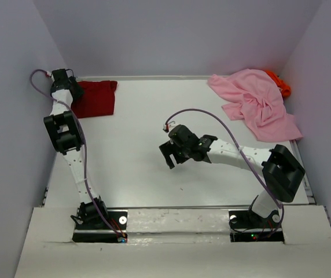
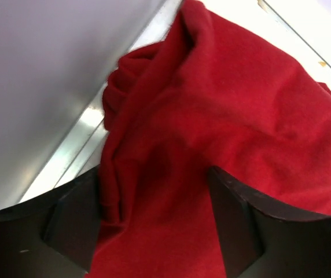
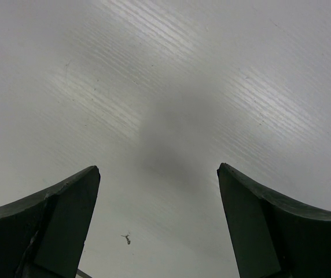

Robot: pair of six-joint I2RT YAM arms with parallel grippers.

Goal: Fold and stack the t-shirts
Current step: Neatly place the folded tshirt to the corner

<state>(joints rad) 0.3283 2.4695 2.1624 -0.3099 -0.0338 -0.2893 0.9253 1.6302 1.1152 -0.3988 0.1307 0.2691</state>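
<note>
The dark red t-shirt (image 1: 98,98) lies folded in the far left corner; it fills the left wrist view (image 2: 223,104), with bunched folds at its left edge. My left gripper (image 1: 74,90) is open right over it, its jaws wide apart (image 2: 154,171) with red cloth between them. The light pink t-shirt (image 1: 255,104) lies crumpled at the far right, with the bright orange t-shirt (image 1: 280,84) mostly hidden behind it. My right gripper (image 1: 166,156) is open and empty above the bare white table (image 3: 158,167) near the middle.
Grey walls close in the table on the left, back and right. A metal rail (image 2: 67,153) runs along the table's left edge beside the red shirt. A small dark speck (image 3: 126,238) lies on the table under the right gripper.
</note>
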